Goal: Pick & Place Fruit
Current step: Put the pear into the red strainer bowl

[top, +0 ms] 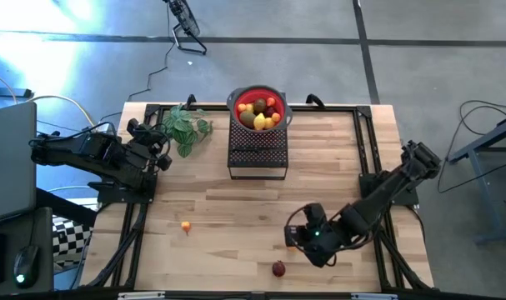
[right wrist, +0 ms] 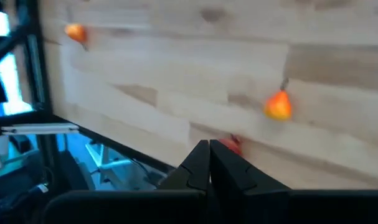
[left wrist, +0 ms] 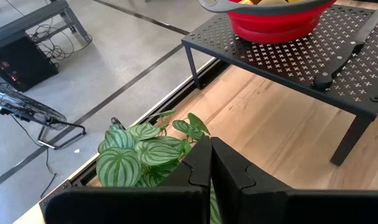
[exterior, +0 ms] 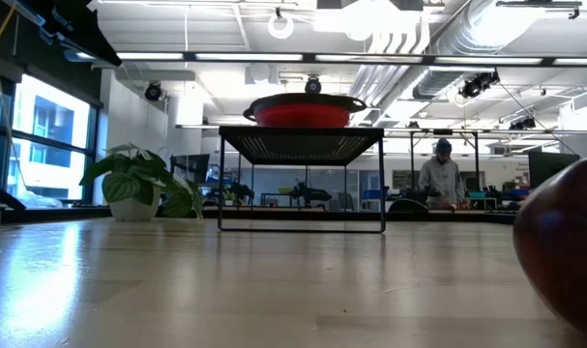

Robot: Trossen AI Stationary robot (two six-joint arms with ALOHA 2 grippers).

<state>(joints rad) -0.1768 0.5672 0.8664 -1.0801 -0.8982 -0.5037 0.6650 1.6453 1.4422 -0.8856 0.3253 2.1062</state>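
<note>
Most of the fruit already sits in the red bowl [top: 258, 107] on the black mesh stand [top: 257, 152] at the upper centre of the high view; yellow, brown and red pieces are visible inside it. Pieces remain loose on the tabletop [top: 236, 208]: a small orange fruit [top: 186, 225] at lower left of centre and a dark red fruit [top: 278, 268] near the bottom edge. The right wrist view shows a further small orange piece [right wrist: 278, 104] and a red piece [right wrist: 231, 144] just beyond the fingertips; which of these matches the fruit seen from above cannot be told. The right hand [top: 301, 238] is well above the tabletop at lower right of the high view, fingers closed together with nothing visibly between them. The left hand [top: 159, 150] waits at the left beside the potted plant [top: 186, 127], fingers closed and empty. The step in hand appears to be a pick of a loose fruit by the right arm. Since the fingers are shut on nothing, the next move likely calls for reopening them, aligning over the nearest fruit, then closing gently, as a round piece may roll away.
</note>
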